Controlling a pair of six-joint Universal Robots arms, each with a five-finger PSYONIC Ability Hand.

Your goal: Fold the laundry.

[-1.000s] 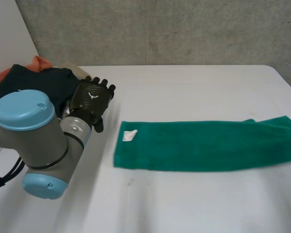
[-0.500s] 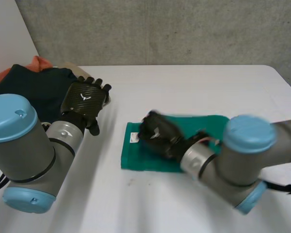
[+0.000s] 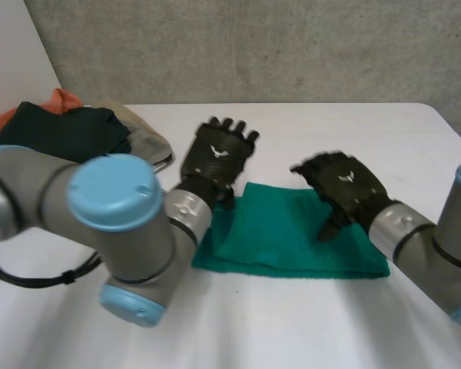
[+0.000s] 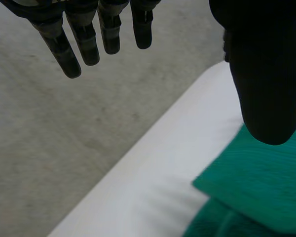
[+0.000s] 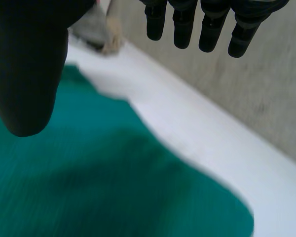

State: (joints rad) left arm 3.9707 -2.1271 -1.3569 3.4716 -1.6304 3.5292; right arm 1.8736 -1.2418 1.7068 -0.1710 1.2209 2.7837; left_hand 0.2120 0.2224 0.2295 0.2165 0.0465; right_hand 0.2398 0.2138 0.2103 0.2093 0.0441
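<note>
A white surface [image 3: 307,127] spreads across the view, its far edge meeting a grey, speckled concrete wall [image 3: 253,46] standing behind it.

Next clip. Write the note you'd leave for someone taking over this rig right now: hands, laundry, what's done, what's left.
Left hand: open, holding nothing, over the end of the green towel nearest the pile of clothes.
Right hand: open, holding nothing, above the towel's other end.
Towel: lies flat on the white table in front of the robot, doubled over; the left wrist view shows two layers.
Pile: at the table's far left, with dark and orange pieces, unfolded.
Done: towel folded at least once.
Left: perhaps one more fold of the towel, then the pile.
</note>
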